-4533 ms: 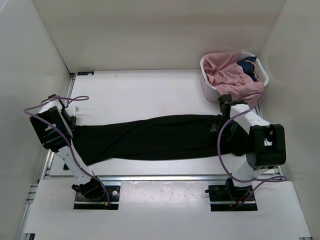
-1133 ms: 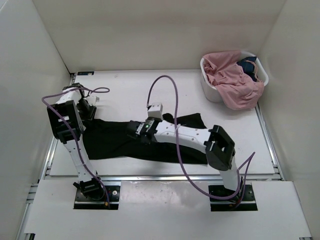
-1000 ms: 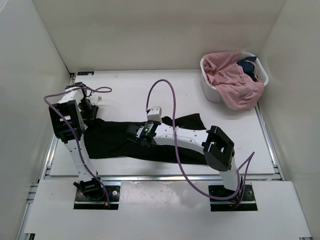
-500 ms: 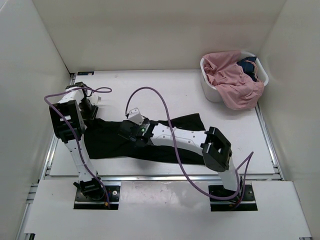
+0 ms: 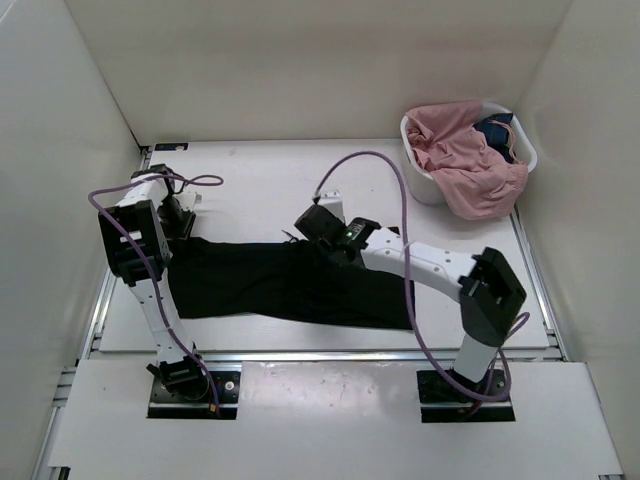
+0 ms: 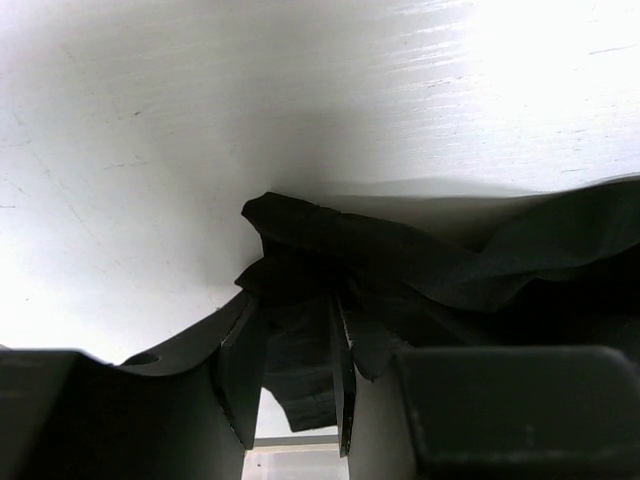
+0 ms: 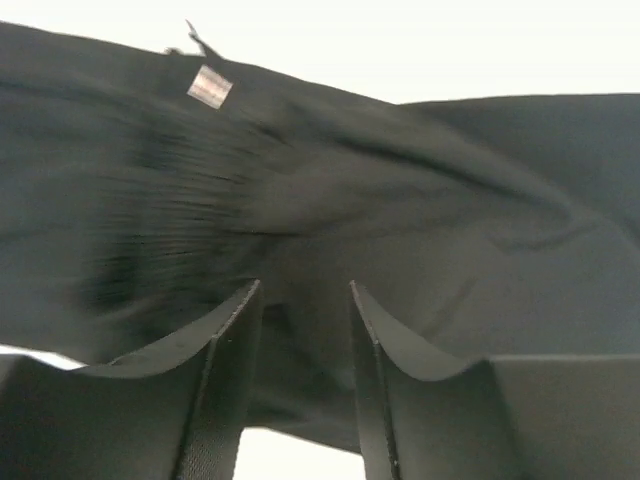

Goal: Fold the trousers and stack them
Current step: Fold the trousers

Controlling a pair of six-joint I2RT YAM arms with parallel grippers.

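Observation:
The black trousers (image 5: 250, 285) lie across the table's near half, doubled over, with the fold at the right. My left gripper (image 5: 185, 222) is at their far left end. In the left wrist view it (image 6: 295, 330) is shut on a bunched edge of the black cloth (image 6: 400, 250). My right gripper (image 5: 305, 225) is over the trousers' far edge near the middle. In the right wrist view its jaws (image 7: 300, 320) stand narrowly apart with black cloth (image 7: 450, 200) below them. A ribbed waistband with a small label (image 7: 210, 88) lies just beyond.
A white basket (image 5: 415, 175) stands at the back right, holding pink clothes (image 5: 465, 155) and a dark blue item (image 5: 497, 130). White walls enclose the table on three sides. A metal rail (image 5: 300, 355) runs along the near edge.
The right arm carried the trousers' right end leftward over the rest, then swung back right and away to the far edge. The left gripper shifted to the right early on, then stayed put.

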